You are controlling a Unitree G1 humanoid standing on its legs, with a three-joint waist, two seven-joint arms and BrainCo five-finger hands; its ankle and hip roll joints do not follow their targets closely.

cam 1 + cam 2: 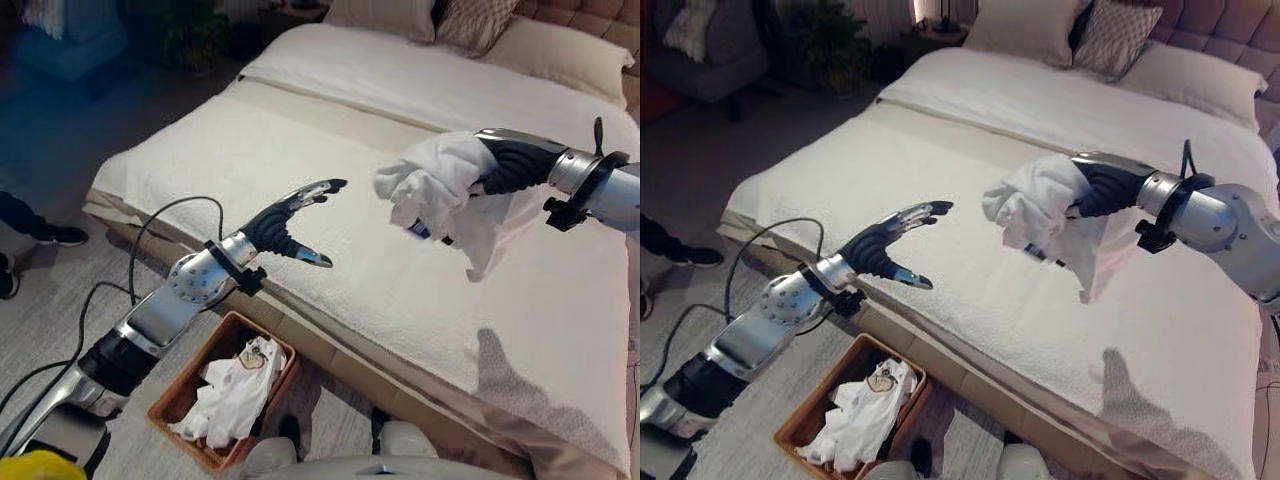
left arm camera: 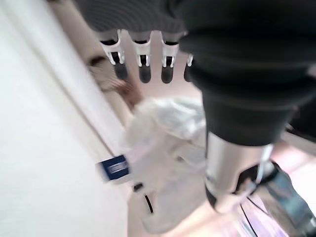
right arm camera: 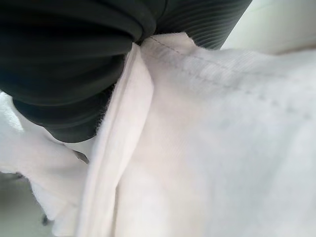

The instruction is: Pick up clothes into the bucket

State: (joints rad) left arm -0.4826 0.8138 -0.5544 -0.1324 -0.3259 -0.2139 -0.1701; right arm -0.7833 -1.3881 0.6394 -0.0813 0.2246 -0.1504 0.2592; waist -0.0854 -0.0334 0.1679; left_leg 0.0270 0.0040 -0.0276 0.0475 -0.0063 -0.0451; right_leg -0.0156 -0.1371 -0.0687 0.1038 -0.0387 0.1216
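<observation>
My right hand (image 1: pixel 510 163) is shut on a bunched white garment (image 1: pixel 440 190) and holds it in the air above the bed (image 1: pixel 300 150); cloth hangs down from the grasp. The white cloth (image 3: pixel 222 148) presses against the dark cover in the right wrist view. My left hand (image 1: pixel 290 222) is open, fingers straight, above the bed's near edge, left of the garment and apart from it. A brown basket (image 1: pixel 170 402) stands on the floor beside the bed, below my left forearm, with white clothes (image 1: pixel 232 393) in it. The left wrist view shows the straight fingers (image 2: pixel 144 69) and the held garment (image 2: pixel 163 163) beyond.
Pillows (image 1: pixel 470 20) lie at the head of the bed. A person's dark shoe (image 1: pixel 55 235) shows on the floor at the left. An armchair (image 1: pixel 700 50) and a plant (image 1: pixel 820 35) stand at the far left of the room.
</observation>
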